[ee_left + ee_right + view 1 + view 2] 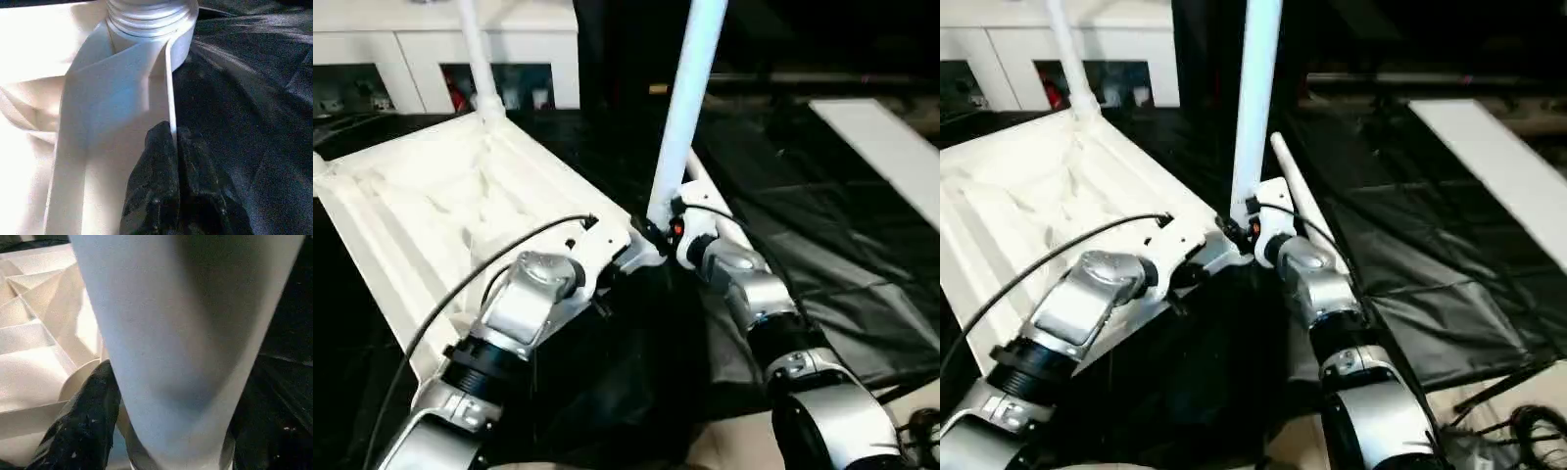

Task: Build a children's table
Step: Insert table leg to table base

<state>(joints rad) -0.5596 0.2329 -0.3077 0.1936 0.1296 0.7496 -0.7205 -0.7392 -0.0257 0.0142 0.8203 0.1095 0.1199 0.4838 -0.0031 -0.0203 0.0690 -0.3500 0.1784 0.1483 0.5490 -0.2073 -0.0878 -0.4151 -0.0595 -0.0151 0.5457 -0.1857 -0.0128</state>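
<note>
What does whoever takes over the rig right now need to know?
Left pincer: shut on the tabletop rim, steadying it upside down.
Right pincer: around the near leg at its base; grip unclear.
Done: near leg stands in its corner socket, far leg stands in another.
Third leg lies on the black sheet beside the tabletop.
Left: seat remaining legs, confirm near leg is tight.

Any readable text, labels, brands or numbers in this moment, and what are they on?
None can be read.
tabletop: plain white ribbed plastic, no marking.
upright leg: plain white, no marking.
cabinet: coloured items behind its glass doors, too small and blurred to tell whether they carry any print.
flat white board: blank.
</note>
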